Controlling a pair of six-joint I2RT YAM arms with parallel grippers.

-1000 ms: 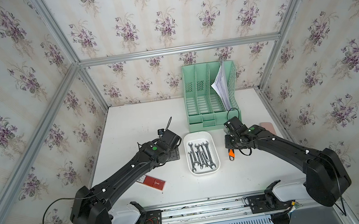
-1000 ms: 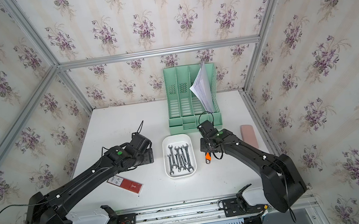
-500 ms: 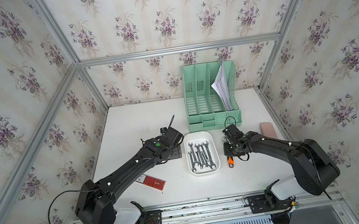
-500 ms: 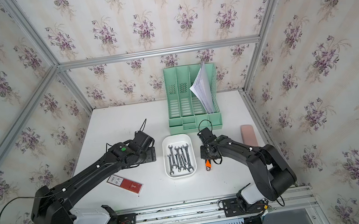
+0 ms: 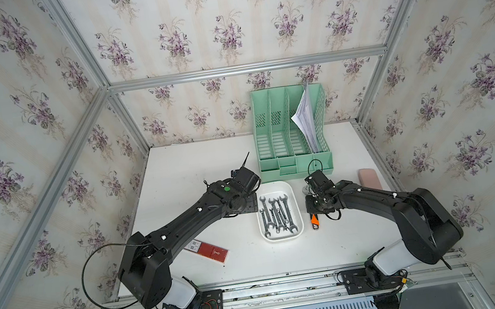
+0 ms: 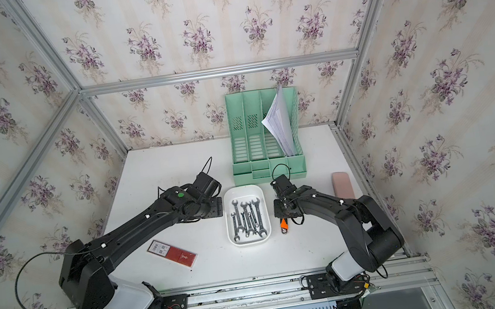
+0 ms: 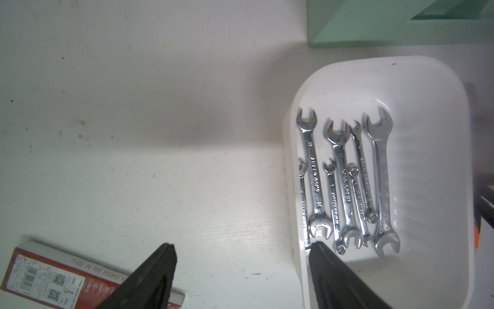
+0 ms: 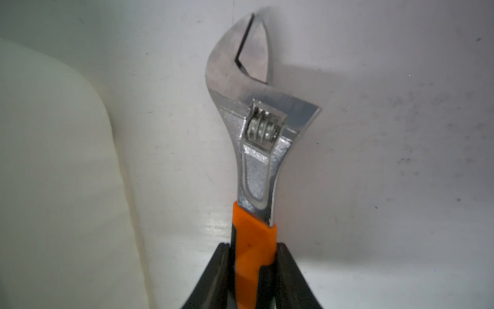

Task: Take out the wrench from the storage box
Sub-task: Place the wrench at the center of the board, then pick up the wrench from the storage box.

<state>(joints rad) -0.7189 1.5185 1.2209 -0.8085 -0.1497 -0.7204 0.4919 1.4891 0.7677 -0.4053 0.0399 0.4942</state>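
The white table (image 5: 196, 168) carries everything, and the mint-green file organizer (image 5: 290, 143) stands beyond both grippers against the far wall. The storage box (image 5: 289, 188) sits between the two grippers, close beside each. The left gripper (image 7: 242, 251) is spread wide and holds nothing. In the left wrist view one finger (image 7: 157, 270) hangs over bare table. The other is over the box's near rim, by the tip of the outermost of the open-ended wrenches (image 7: 344, 182) lying side by side inside. A red carton (image 7: 48, 278) lies just outside the first finger. The right gripper (image 8: 252, 247) has its jaws drawn narrow, one on either side of the orange handle of the adjustable wrench (image 8: 256, 149). That wrench is out of the box, down at the table alongside the box's wall, with its steel head pointing away from the jaws. Whether the pads press the handle or only flank it, I cannot tell. Only the right wrist view shows the head and worm screw clearly. In both top views the wrench shows mostly as an orange stub (image 5: 314, 220) under the arm. Only the top views show a pink case (image 5: 369, 178) past the right gripper's outer side.
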